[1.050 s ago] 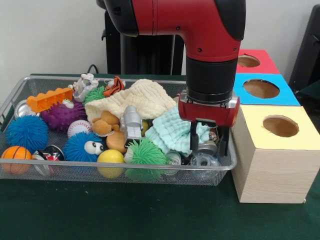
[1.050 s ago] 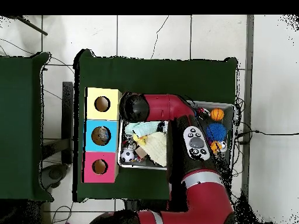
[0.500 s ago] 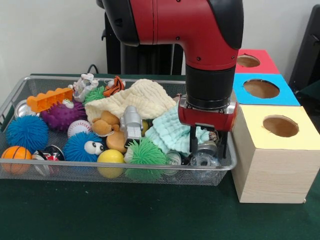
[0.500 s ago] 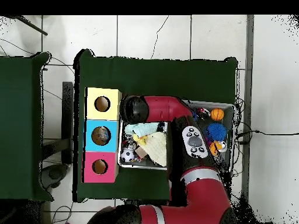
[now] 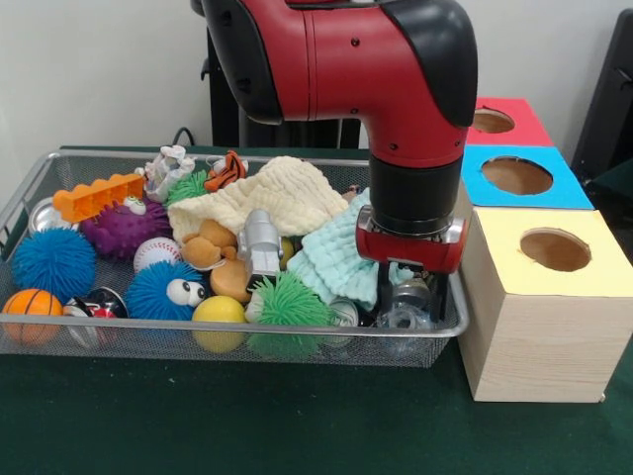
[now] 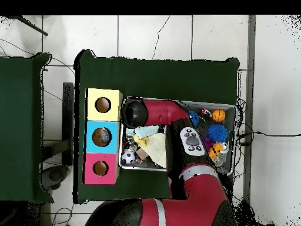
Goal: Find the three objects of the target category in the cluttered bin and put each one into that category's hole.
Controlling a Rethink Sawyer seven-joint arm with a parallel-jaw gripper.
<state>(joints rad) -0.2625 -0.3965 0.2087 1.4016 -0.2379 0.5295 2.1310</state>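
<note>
Silvery metal marks what looks like the piece in hand: a small can [image 5: 410, 293] lying at the right end of the wire bin [image 5: 198, 341], just above a clear plastic ring [image 5: 404, 319] and touching the edge of the mint cloth [image 5: 341, 259]. Which category is wanted is not stated, so taking the can as the target is a judgement from where the tool is.

The gripper [image 5: 410, 297] is down among the clutter with its two black fingers [image 5: 384, 285] spread, one on each side of the can and not yet pinching it. In the overhead view the arm hides this corner.

To grasp well, the fingers should go low enough to hold the can's body rather than its rim, and stay clear of the cloth's fold and the plastic ring, which could be pinched along with it. The closing should be firm, since smooth metal may slip. The lift should go straight up to clear the bin wall before heading for the yellow box [image 5: 539, 327], which stands just beside the bin with its hole [image 5: 555, 249] on top.
</note>
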